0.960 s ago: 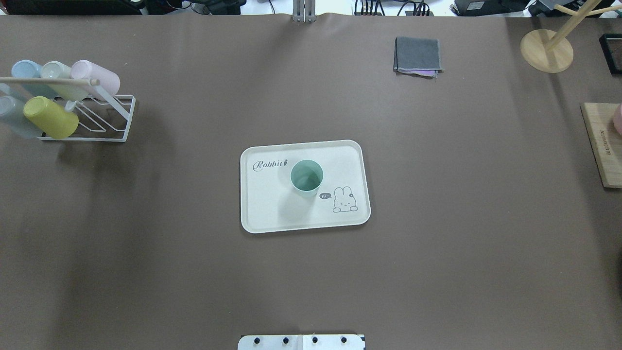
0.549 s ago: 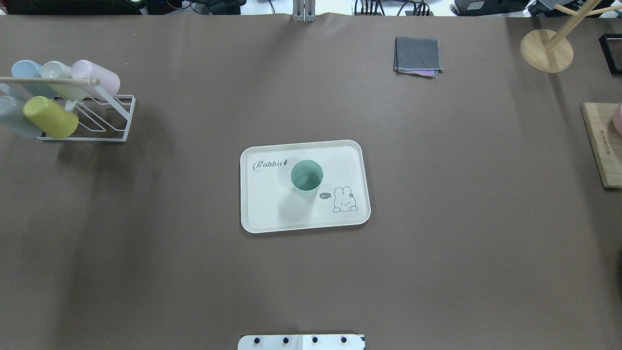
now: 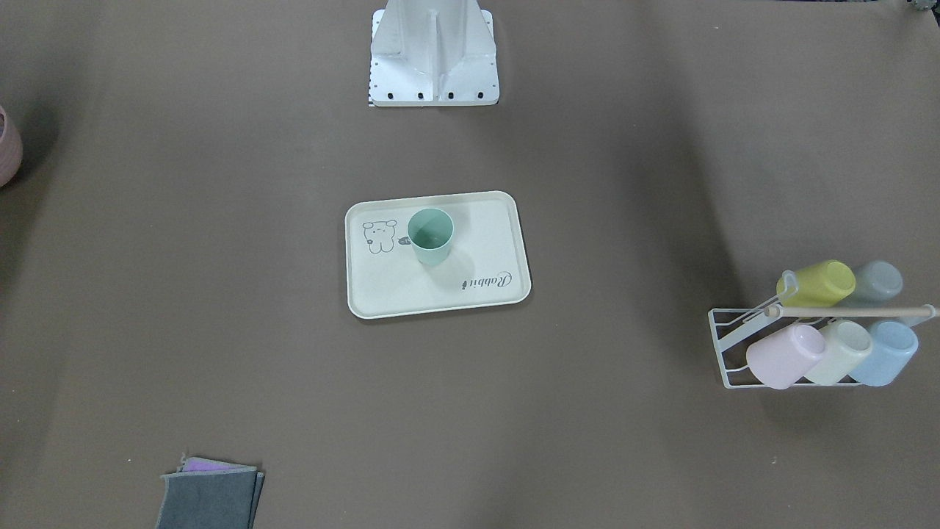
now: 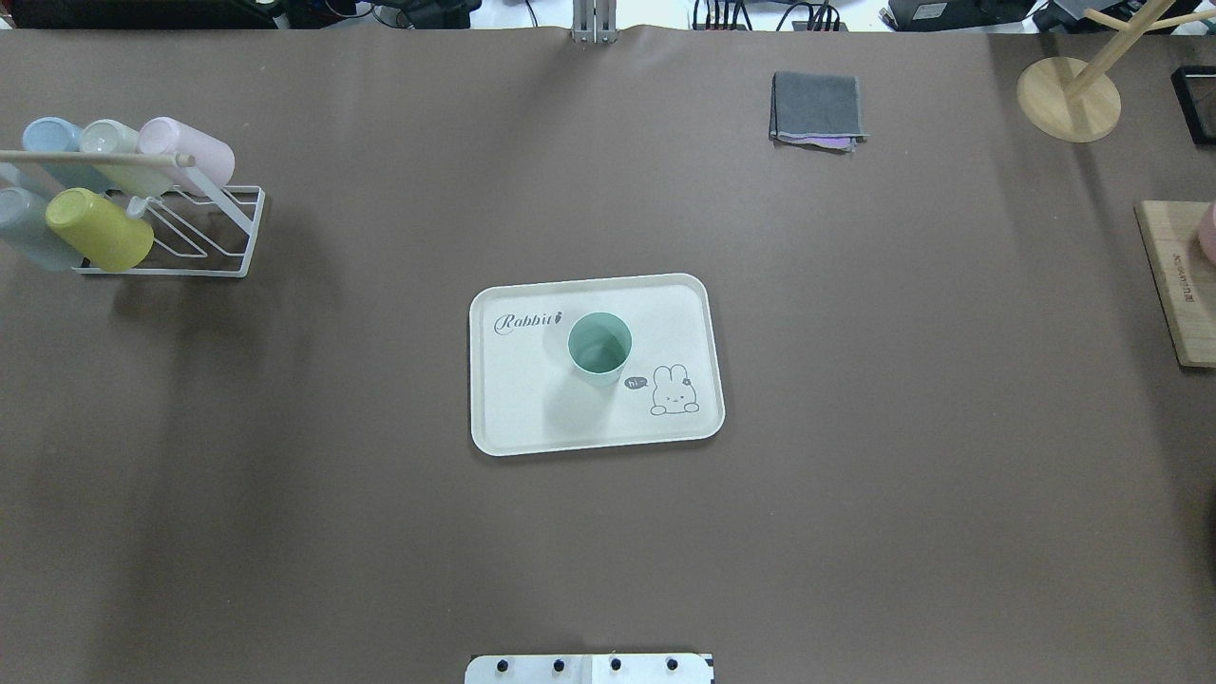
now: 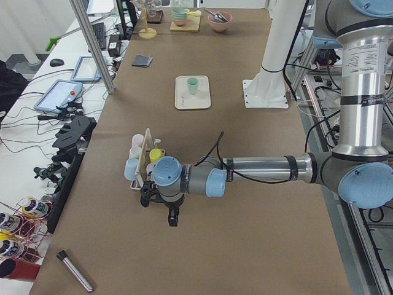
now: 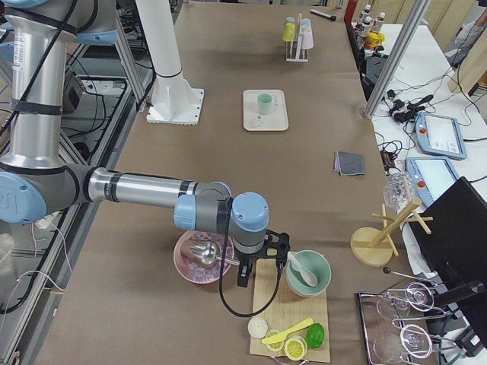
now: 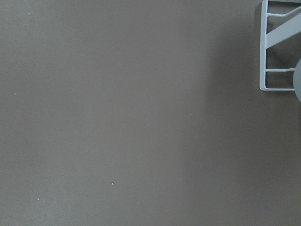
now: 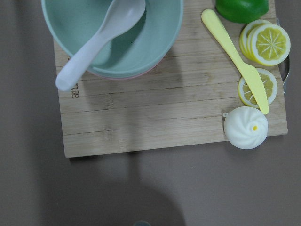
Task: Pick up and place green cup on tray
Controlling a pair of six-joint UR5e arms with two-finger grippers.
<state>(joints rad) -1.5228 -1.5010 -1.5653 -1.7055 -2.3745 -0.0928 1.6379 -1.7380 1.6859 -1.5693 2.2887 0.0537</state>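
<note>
2 arms, and neither reaches the middle of the table [image 3: 220, 330]. From the front-facing camera, the green cup [image 3: 430, 236] stands upright, mouth up, inside the tray [image 3: 440, 294], just beside the cartoon drawing [image 3: 379, 236] and clear of the rim. Nothing touches it, so I judge the placing done.

From overhead it reads the same. The green cup [image 4: 599, 348] sits near the tray's middle, between the script word [image 4: 525, 323] and the drawing, with none of my fingers in view.

From the table's left end, my left gripper [image 5: 161, 206] hangs over the table just beside the cup rack [image 5: 142, 161]. Its fingers are wide open.

From the right end, my right gripper [image 6: 255, 258] hovers at the edge of the wooden board [image 6: 285, 319], near the teal bowl [image 6: 308, 274]. Again its fingers are wide open.

My left wrist camera shows bare table and 1 corner of the rack. My right wrist camera looks down on the board, the bowl with its white spoon [image 8: 94, 42], and a yellow knife [image 8: 233, 52].

I judge 3 risks from here. A careless swing of my left wrist could snag the rack and drag it. A drop on the right could clip the spoon or the bowl. Any sweep across the centre could topple the tall, light cup.
</note>
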